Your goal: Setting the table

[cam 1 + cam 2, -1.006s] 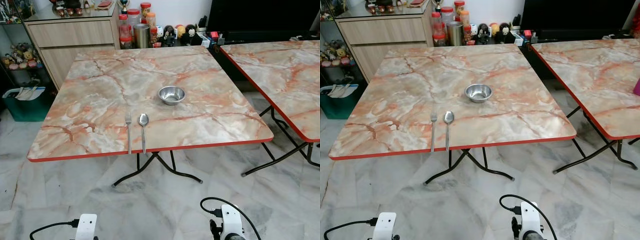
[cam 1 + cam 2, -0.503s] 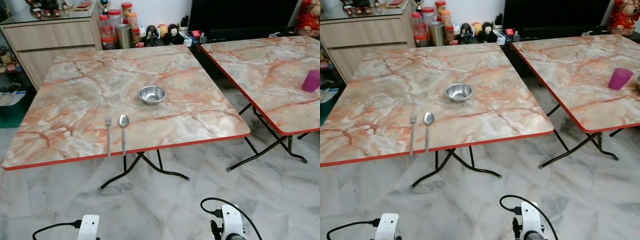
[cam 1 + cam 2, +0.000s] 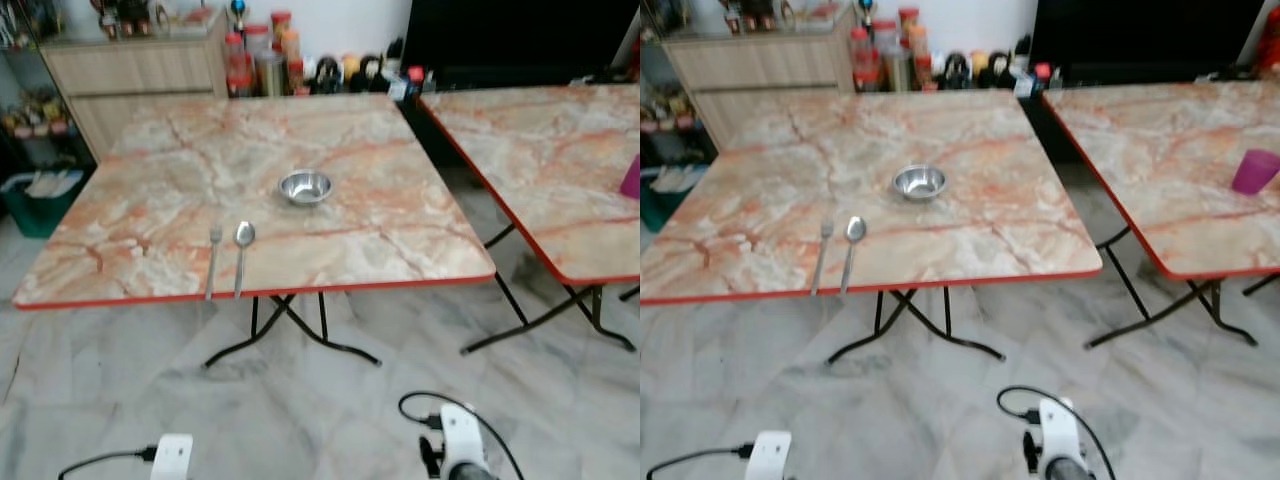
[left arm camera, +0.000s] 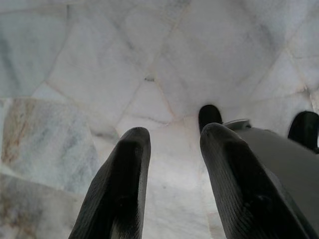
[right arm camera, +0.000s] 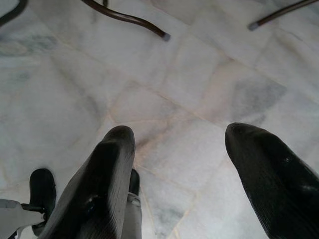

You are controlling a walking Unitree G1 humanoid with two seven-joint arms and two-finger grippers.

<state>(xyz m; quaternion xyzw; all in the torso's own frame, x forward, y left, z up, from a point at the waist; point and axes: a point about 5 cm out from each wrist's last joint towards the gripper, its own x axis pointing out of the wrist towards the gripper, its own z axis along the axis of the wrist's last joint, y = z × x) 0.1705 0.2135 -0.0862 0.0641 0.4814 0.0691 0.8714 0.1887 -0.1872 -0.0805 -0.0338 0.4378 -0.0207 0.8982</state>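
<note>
A steel bowl sits near the middle of the marble-patterned table. A fork and a spoon lie side by side at the table's front edge, left of the bowl. A purple cup stands on a second table to the right. Both arms hang low, well short of the table. My left gripper is open over the floor tiles with nothing between its fingers. My right gripper is open wider, also holding nothing.
A wooden cabinet and several jars and figurines stand behind the table. A green bin is at the far left. Folding metal legs spread under the tables. Marble floor lies between me and the table edge.
The camera has swung, so the whole scene has shifted and blurred slightly. Bowl, fork and spoon keep their places on the table. Both arms still hang low.
</note>
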